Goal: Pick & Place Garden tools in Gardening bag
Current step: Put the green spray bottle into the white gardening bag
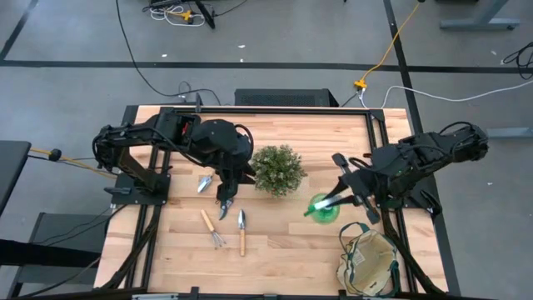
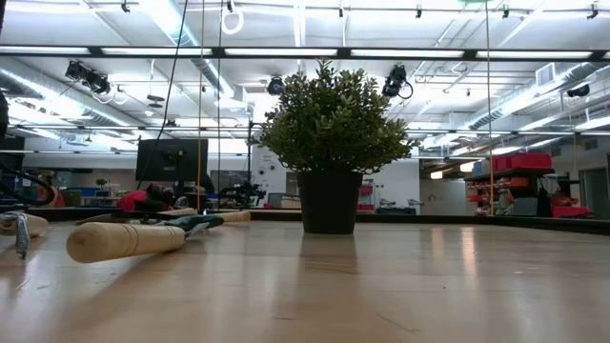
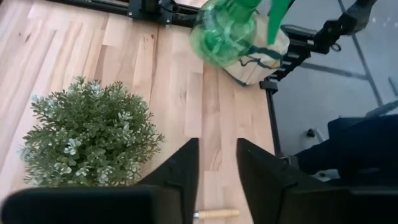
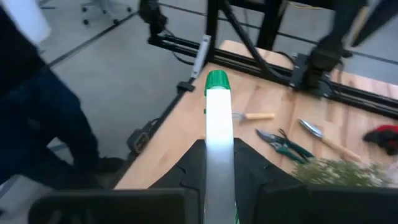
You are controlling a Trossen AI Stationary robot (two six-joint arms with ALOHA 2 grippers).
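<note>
Garden tools lie spread over the left half of the worktop (image 1: pixel 275 250): a small trowel (image 1: pixel 203 182) near the left claw (image 1: pixel 226 200), pruning shears (image 1: pixel 223 209) just under that claw, a wooden-handled rake (image 1: pixel 211 228) and another wooden-handled trowel (image 1: pixel 242 232) toward the front edge. The left claw hangs over the shears with its fingers (image 3: pixel 186 168) parted and nothing between them. A bushy plant (image 1: pixel 277 169) stands in the middle of the worktop. The right claw (image 1: pixel 341 197) is clamped on the white part of a green spray bottle (image 1: pixel 322 208), which it holds right of the plant. Beside the front right corner sits the gardening bag (image 1: pixel 369 262), beige with dark green trim, mouth upward, near the bottle but apart from it.
</note>
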